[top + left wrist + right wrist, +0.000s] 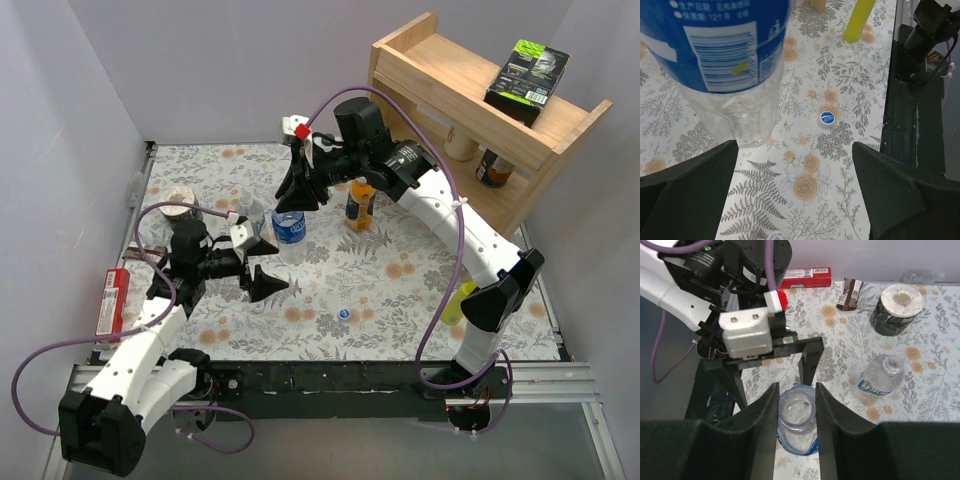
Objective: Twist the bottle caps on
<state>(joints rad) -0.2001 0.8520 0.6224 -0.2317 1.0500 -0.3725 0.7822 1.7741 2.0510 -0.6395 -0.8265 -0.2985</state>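
A clear bottle with a blue label is held upright and uncapped in the air over mid-table. My right gripper reaches in from the side and is shut on its neck; in the right wrist view the fingers press both sides of the open mouth. My left gripper is open and empty, low beside this bottle, its jaws wide apart. A blue cap lies on the cloth. A whitish cap shows at the bottom edge. A second clear bottle is uncapped. The orange bottle stands behind.
A yellow squeeze bottle lies at the right. A wooden shelf stands at the back right. A tape roll and a red box are on the left side.
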